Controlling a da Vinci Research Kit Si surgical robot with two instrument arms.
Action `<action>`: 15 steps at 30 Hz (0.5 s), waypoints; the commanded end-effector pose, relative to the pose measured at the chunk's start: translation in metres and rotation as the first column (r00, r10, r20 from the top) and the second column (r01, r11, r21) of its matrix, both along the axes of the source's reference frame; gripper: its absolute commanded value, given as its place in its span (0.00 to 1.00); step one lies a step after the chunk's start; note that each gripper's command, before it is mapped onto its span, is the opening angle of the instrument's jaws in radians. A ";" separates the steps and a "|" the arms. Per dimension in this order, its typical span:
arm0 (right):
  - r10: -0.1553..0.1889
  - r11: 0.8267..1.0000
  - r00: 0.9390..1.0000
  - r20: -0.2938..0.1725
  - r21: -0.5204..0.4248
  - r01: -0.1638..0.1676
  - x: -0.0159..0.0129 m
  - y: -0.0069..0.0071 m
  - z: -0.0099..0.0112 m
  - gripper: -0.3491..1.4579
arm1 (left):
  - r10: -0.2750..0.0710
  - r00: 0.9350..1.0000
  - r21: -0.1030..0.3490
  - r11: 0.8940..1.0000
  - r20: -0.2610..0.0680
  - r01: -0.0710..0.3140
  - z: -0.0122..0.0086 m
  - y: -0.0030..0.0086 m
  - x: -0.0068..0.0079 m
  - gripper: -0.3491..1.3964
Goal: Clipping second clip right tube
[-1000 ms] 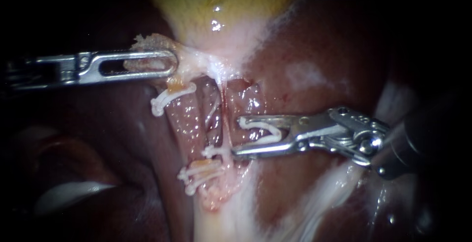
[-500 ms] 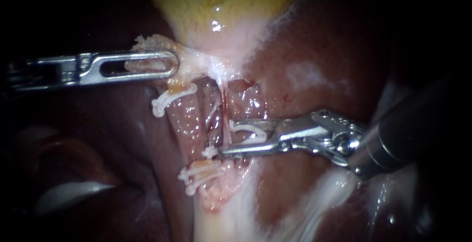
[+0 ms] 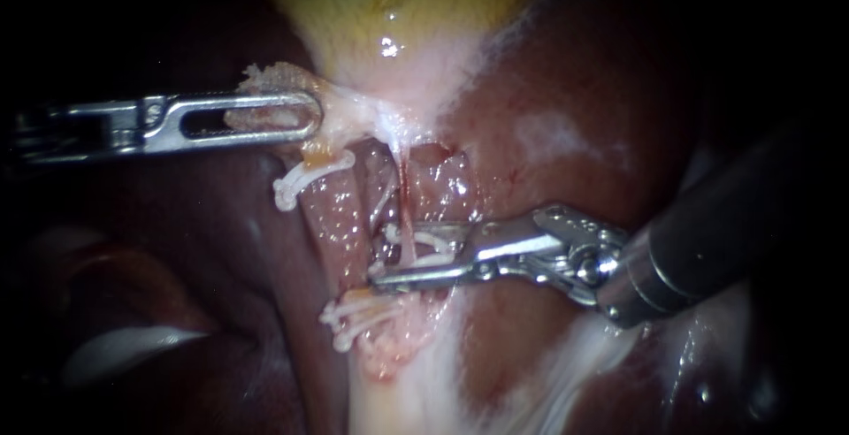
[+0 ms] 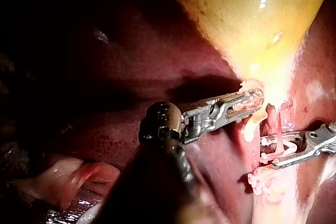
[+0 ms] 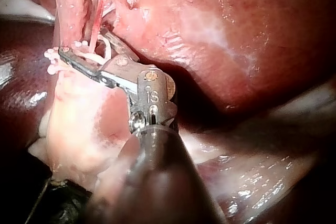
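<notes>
Jaws of the right instrument point(image 3: 382, 258) hold a clip point(image 3: 431, 243), seemingly astride the right tube point(image 3: 403, 198); left instrument point(image 3: 309, 117) clamps the gallbladder point(image 3: 398, 6).

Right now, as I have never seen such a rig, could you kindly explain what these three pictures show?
This is a surgical robot working at a bench on a pig's liver and its yellowish gallbladder. One picture comes from the endoscope, close to the tissue. The other two come from cameras on each instrument's arm, so each looks along its own shaft. The left instrument enters from the left, and its jaws are shut on the pale neck of the gallbladder. The right instrument enters from the right. Its jaws hold a white clip, spread open, and the thin right tube runs between them. Closed clips already sit on the wider tube beside it.
</notes>
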State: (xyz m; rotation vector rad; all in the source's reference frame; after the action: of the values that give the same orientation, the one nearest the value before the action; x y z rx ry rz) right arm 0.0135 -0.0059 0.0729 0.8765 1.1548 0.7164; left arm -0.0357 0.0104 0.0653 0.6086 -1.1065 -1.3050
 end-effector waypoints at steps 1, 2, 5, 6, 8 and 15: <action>-0.003 1.000 1.000 -0.002 -0.001 0.003 0.0001 -0.0001 0.0000 0.45 | 0.000 1.000 0.000 1.000 0.000 0.000 0.0000 0.0000 0.0000 0.00; -0.007 1.000 1.000 -0.001 0.005 0.007 0.0002 -0.0001 0.0001 0.45 | 0.000 1.000 0.000 1.000 0.000 0.000 0.0000 0.0000 0.0000 0.00; -0.010 1.000 1.000 -0.007 0.010 0.010 0.0004 -0.0002 0.0001 0.45 | 0.000 1.000 0.000 1.000 0.000 0.000 0.0000 0.0000 0.0000 0.00; -0.010 1.000 1.000 -0.011 0.010 0.010 0.0004 -0.0002 0.0000 0.45 | 0.000 1.000 0.000 1.000 0.000 0.000 0.0000 0.0000 0.0000 0.00; -0.014 1.000 1.000 -0.014 0.010 0.014 0.0005 -0.0003 0.0000 0.45 | 0.000 1.000 0.000 1.000 0.000 0.000 0.0000 0.0000 -0.0001 0.00; -0.008 1.000 1.000 -0.029 0.013 0.008 0.0003 -0.0003 -0.0006 0.46 | 0.000 1.000 0.000 1.000 0.000 0.000 0.0000 -0.0001 0.0000 0.00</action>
State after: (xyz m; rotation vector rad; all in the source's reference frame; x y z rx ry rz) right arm 0.0137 -0.0062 0.0722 0.9087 1.1760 0.7077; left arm -0.0357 0.0103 0.0653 0.6080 -1.1069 -1.3050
